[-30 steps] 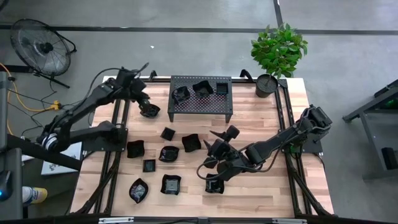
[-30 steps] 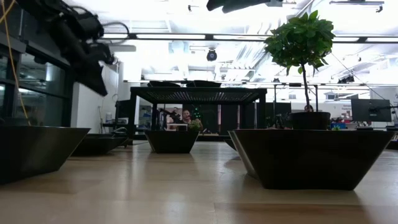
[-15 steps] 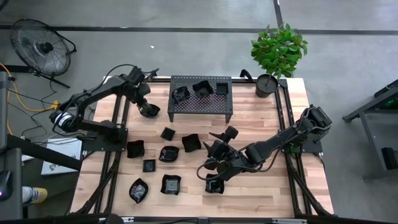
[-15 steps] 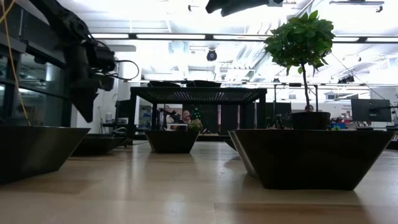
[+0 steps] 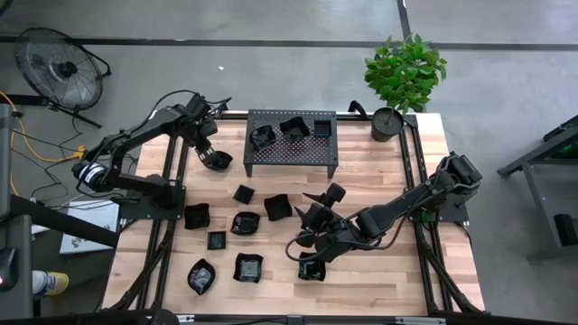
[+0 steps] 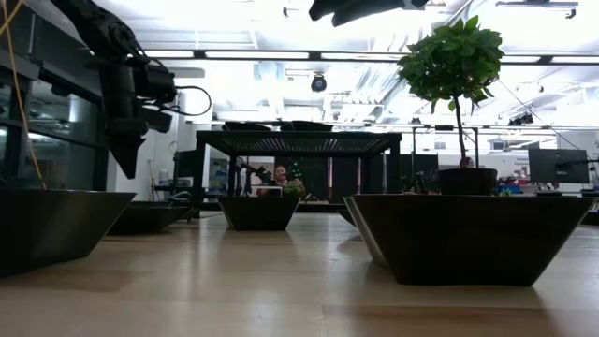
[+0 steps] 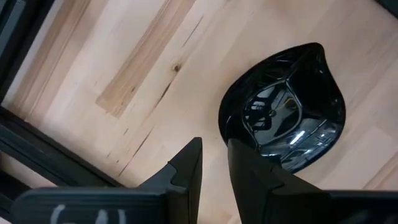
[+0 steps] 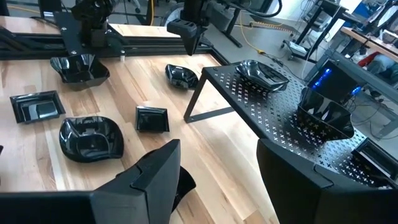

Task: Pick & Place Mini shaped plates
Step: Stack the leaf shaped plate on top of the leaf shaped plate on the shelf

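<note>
Teardrop-shaped plate (image 7: pixel 283 109) on the table just beyond the left pincer (image 7: pixel 214 163) (fingers nearly together, empty).

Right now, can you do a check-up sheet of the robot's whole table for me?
Surface: pale wooden plank table, bare between the dishes.
Job's things: small glossy black dishes; three on the black perforated metal rack, about ten on the wood, one teardrop-shaped dish beside the rack.
Clutter: green leafy plant in a black pot at a back corner.
Grippers: left gripper just above the teardrop dish, fingers nearly together, empty; right gripper open, empty, above the front dishes.
Cables: yellow cable on the floor to the left.
Surroundings: round floor fan; grey floor; a person far behind the rack.
</note>
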